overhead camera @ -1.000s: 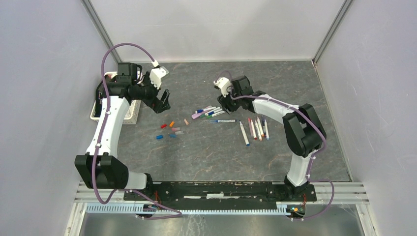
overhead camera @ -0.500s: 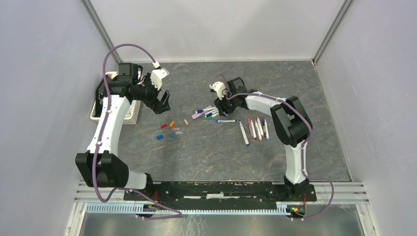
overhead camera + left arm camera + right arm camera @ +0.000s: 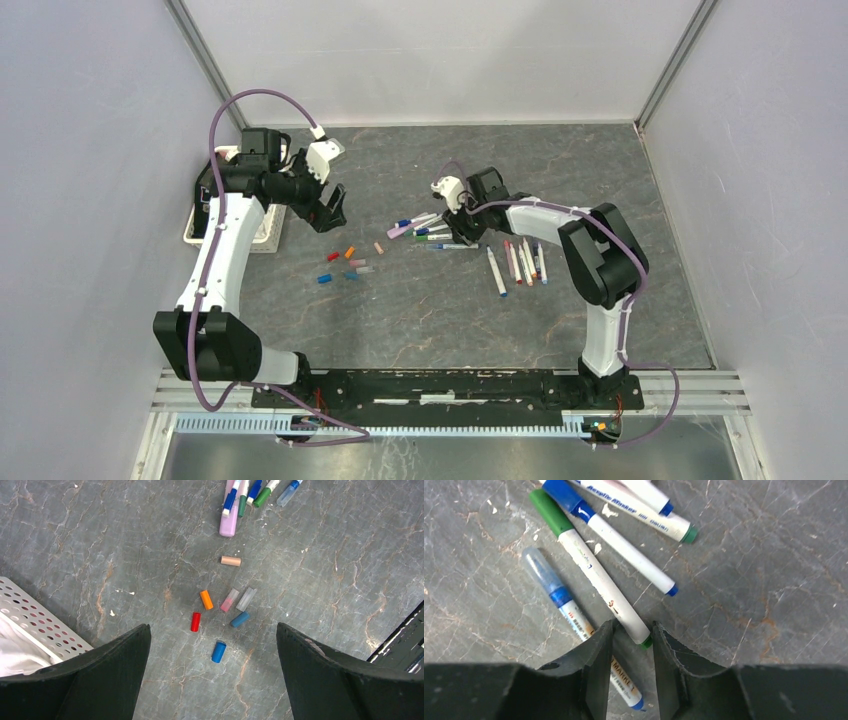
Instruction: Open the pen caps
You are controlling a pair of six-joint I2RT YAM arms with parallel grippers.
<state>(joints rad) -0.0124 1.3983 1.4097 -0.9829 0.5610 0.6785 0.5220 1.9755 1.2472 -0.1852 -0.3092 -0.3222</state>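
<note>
Right gripper [image 3: 633,627] low over desk [image 3: 774,580], jaws narrow, straddling tail end of green marker [image 3: 599,577]; actual pinch or not, cannot tell. Tail grip makes sense: leaves green cap [image 3: 549,511] at far end free for other arm. Left gripper [image 3: 212,627] hovers, jaws wide, empty, above loose pen caps [image 3: 206,600] clustered apart from marker pile [image 3: 240,495], probably drop spot for pulled caps. Several markers in pile show caps on, so job looks partway

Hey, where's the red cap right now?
In the left wrist view, the red cap sits left of centre, just below-left of the orange cap.
</note>
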